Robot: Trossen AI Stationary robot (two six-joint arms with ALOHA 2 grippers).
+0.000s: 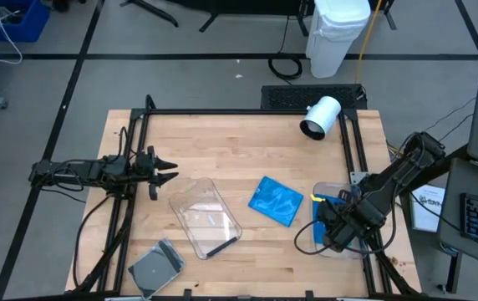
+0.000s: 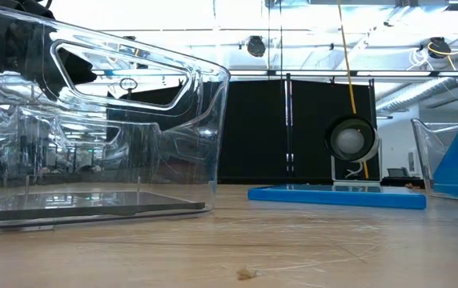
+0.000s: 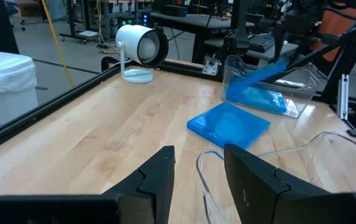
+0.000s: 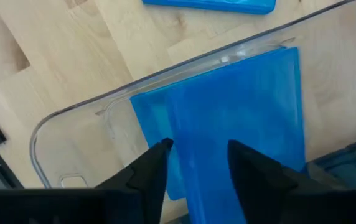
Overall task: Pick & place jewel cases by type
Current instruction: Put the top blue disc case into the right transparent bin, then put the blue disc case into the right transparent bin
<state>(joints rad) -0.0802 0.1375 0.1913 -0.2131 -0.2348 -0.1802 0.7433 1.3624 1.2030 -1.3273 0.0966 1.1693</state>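
at 4 o'clock on the table the right gripper (image 4: 193,165) releases a bright blue flat jewel case (image 4: 240,118), tilted into the clear plastic tub (image 1: 333,189) for blues; the left gripper (image 3: 200,171) waits at 9 o'clock, fingers apart.

Blue jewel case (image 4: 240,118) below the open right gripper (image 4: 196,168) fingers, tilted in a clear tub (image 4: 60,124).

Blue jewel case (image 1: 276,201) flat mid-table; grey one (image 1: 156,268) at near-left corner
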